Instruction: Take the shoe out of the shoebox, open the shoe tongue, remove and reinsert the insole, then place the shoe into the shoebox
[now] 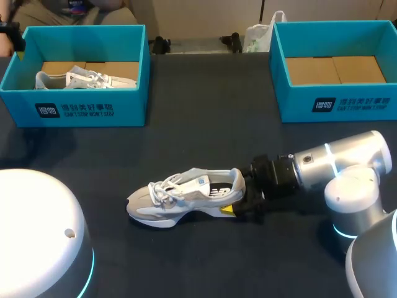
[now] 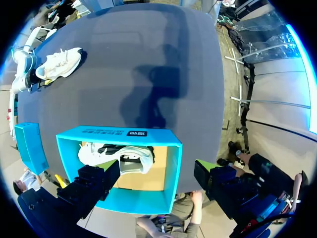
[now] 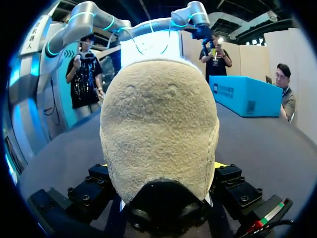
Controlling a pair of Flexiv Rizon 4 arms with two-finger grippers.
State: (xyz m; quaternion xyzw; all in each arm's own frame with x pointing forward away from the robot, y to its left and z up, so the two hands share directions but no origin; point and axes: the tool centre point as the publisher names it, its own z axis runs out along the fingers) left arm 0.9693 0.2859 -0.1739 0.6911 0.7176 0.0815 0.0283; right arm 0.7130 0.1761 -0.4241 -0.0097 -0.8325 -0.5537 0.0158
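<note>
A grey and white sneaker (image 1: pixel 180 200) stands on its sole in the middle of the dark table, toe to the left. My right gripper (image 1: pixel 237 202) is at its heel and open, with the heel between its wide-apart fingers. In the right wrist view the tan heel (image 3: pixel 158 124) fills the space between the fingers of the right gripper (image 3: pixel 161 166). My left gripper (image 2: pixel 156 178) hangs open and empty high above the left teal shoebox (image 2: pixel 119 133). From there the sneaker (image 2: pixel 59 62) shows far ahead.
The left shoebox (image 1: pixel 80 108) at the back left holds a second white sneaker (image 1: pixel 84 79). An empty teal shoebox (image 1: pixel 335 102) stands at the back right. A white part of my left arm (image 1: pixel 37 236) bulks at the front left.
</note>
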